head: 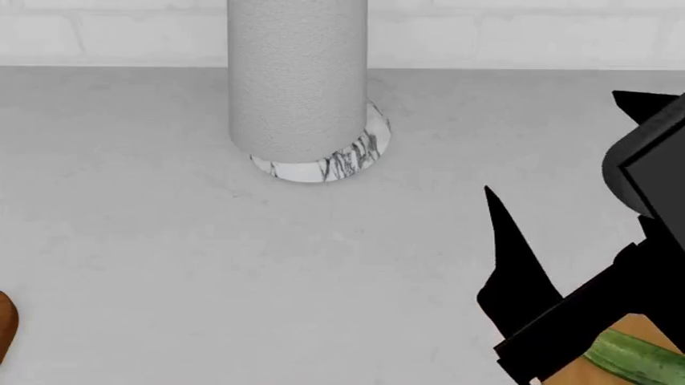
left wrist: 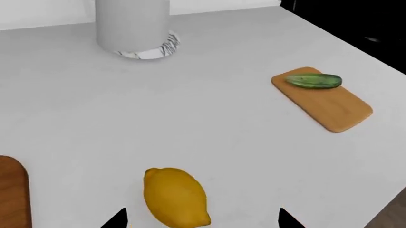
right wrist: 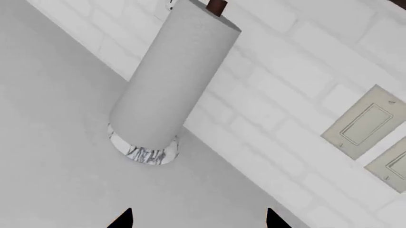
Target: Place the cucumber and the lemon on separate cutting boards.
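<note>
The yellow lemon (left wrist: 176,197) lies on the white counter, between the spread fingertips of my left gripper (left wrist: 201,221), which is open and touches nothing. The dark green cucumber (left wrist: 314,80) lies across the far end of the tan cutting board (left wrist: 330,107). A corner of the dark reddish-brown board (left wrist: 13,194) shows beside the lemon. My right gripper (right wrist: 198,219) is open and empty, pointing at the paper towel roll. In the head view, one of its black fingers (head: 514,249) stands above the cucumber (head: 631,357) and the tan board (head: 583,370).
A grey paper towel roll (head: 297,72) on a marble base (head: 332,164) stands at the back of the counter by the white brick wall. Light switches (right wrist: 364,126) sit beyond it. The counter's edge (left wrist: 387,199) runs past the tan board, with a dark drop beyond.
</note>
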`<state>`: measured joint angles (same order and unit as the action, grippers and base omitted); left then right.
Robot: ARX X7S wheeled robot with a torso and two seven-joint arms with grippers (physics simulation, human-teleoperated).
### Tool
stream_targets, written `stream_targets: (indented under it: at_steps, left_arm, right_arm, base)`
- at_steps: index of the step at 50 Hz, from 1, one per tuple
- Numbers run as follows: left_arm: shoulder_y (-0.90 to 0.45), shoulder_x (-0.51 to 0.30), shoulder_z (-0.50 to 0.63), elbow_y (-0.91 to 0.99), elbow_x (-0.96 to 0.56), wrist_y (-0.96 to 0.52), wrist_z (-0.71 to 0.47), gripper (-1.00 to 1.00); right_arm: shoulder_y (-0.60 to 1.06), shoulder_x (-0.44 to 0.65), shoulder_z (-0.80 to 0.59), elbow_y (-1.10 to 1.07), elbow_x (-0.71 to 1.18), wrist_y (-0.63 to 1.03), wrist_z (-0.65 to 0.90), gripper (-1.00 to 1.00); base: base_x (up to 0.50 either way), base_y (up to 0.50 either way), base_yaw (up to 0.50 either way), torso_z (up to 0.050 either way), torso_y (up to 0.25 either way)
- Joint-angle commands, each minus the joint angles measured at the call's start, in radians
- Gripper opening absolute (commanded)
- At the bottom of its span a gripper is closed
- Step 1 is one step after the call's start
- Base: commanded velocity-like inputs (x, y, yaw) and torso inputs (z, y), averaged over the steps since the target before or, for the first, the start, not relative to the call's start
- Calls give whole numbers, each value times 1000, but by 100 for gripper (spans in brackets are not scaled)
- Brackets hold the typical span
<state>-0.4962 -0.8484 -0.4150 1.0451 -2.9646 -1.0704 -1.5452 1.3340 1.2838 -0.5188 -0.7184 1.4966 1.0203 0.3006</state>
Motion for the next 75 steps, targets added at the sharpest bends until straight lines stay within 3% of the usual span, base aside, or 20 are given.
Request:
stream_targets:
  at_steps: [1,14,25,31,39,42,47,54,75]
  left_arm:
    - [77,16,15,-27,100,-67,12,100]
    - [-1,124,207,-138,320,-151,92,100]
    - [74,181,153,-224,409,-265,154,100]
    - [136,243,102,-259,461,-343,194,100]
    - [94,275,182,-302,547,-405,223,100]
    - [104,322,182,-335,596,-448,248,100]
    - [122,375,188,-366,715,-496,351,100]
    - [147,370,187,-376,836,-493,471,100]
    - [191,347,201,-357,996,-442,622,100]
  right_arm:
    - [-70,43,-1,-31,-25,-51,-8,100]
    - [-156,119,-1,-42,-33,-136,-21,100]
    - [-199,145,-6,-49,-34,-186,-20,100]
    - [-145,152,32,-29,30,-165,-22,100]
    - [-211,184,14,-47,13,-244,-21,100]
    - [-228,183,7,-48,0,-260,-21,100]
    - [-259,200,-4,-53,-8,-297,-23,100]
    - [-292,220,-16,-64,-16,-341,-24,100]
    - [-342,226,-35,-69,-35,-393,-22,100]
  base:
    - [0,0,0,0,0]
    - [0,0,0,0,0]
    - [0,0,0,0,0]
    - [0,0,0,0,0]
    - [0,0,0,0,0]
    - [0,0,0,0,0]
    - [0,0,0,0,0]
    - [0,0,0,0,0]
    - [0,0,0,0,0]
